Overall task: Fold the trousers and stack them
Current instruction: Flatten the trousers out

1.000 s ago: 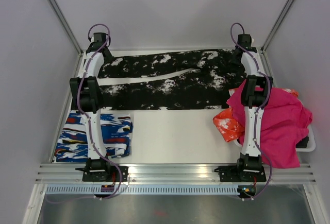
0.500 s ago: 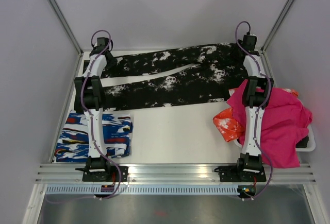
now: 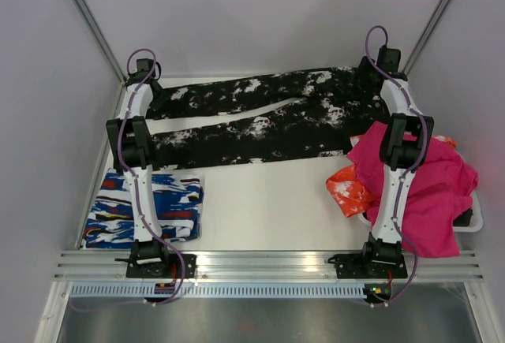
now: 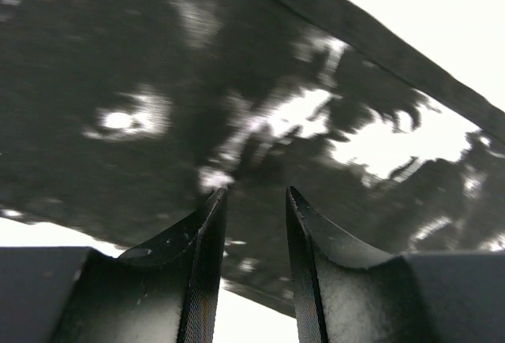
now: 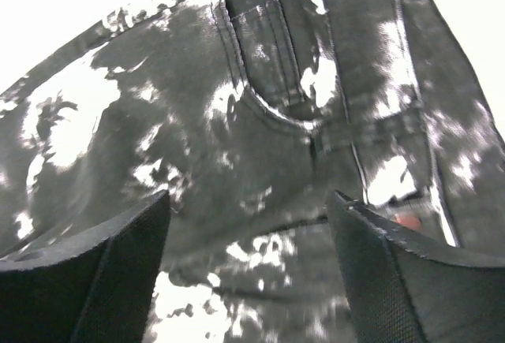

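The black trousers with white splatter print lie spread flat across the back of the table, legs to the left and waist to the right. My left gripper hovers over the leg ends at the far left. In the left wrist view its fingers stand a narrow gap apart above the trousers, with nothing between them. My right gripper is over the waist end. In the right wrist view it is wide open above the waistband and pocket of the trousers, holding nothing.
A folded blue-white-red streaked garment lies at the near left beside the left arm. A magenta cloth and an orange cloth are heaped at the right over a white tray. Enclosure walls are close behind both grippers.
The right gripper opened wide and let go of the waist end; the left gripper's jaws parted a little. The left gripper moved down and the right gripper moved up, and the trousers lie much as before.
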`<state>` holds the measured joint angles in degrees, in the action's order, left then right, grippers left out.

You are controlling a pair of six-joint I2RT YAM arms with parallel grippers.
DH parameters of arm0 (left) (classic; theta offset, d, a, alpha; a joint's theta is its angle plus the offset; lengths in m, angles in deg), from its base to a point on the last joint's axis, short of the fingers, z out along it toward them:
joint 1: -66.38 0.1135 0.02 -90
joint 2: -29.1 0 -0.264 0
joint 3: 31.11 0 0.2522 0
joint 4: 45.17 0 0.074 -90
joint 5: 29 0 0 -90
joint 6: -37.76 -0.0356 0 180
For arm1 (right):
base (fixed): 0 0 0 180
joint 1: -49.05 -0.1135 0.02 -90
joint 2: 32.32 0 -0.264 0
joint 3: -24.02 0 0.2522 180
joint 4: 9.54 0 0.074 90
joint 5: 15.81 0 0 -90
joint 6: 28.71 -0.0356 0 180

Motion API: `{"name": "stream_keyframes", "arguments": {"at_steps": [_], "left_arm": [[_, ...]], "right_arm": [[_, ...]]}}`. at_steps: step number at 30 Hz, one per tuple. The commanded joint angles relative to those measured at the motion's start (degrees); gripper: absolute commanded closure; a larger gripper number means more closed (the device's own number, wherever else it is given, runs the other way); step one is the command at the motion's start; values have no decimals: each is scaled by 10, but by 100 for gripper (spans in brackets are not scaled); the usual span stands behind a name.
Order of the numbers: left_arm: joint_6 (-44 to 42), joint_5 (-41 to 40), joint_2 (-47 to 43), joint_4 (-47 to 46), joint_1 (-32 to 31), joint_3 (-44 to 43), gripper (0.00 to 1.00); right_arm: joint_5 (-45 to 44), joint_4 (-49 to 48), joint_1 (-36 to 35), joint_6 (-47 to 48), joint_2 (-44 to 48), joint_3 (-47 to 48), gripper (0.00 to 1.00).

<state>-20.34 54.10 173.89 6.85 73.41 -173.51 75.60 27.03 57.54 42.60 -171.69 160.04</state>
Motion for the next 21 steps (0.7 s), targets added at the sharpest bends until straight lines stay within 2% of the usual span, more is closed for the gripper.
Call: {"name": "stream_keyframes", "arguments": {"at_steps": [1, 2, 4, 7, 8, 10, 11, 21], "left_arm": [[18, 8, 12, 11, 4, -26, 59], [15, 13, 15, 10, 4, -35, 58], [14, 14, 16, 10, 4, -39, 58], [8, 18, 8, -4, 4, -38, 58], [3, 18, 7, -7, 4, -38, 57], [-8, 17, -2, -20, 4, -38, 57], [-10, 17, -5, -24, 4, -38, 57], [-57, 14, -23, -28, 1, -35, 55]], "right_arm": [[-18, 52, 1, -23, 62, -27, 16], [-16, 60, 0, -24, 68, -35, 24], [15, 63, -9, -15, 92, -65, 27], [-10, 90, -29, 32, 107, -97, 37], [-16, 115, -35, 52, 107, -104, 48], [-43, 146, -47, 65, 103, -121, 58], [-46, 157, -50, 68, 102, -127, 66], [-50, 193, -76, 78, 123, -248, 85]]}}
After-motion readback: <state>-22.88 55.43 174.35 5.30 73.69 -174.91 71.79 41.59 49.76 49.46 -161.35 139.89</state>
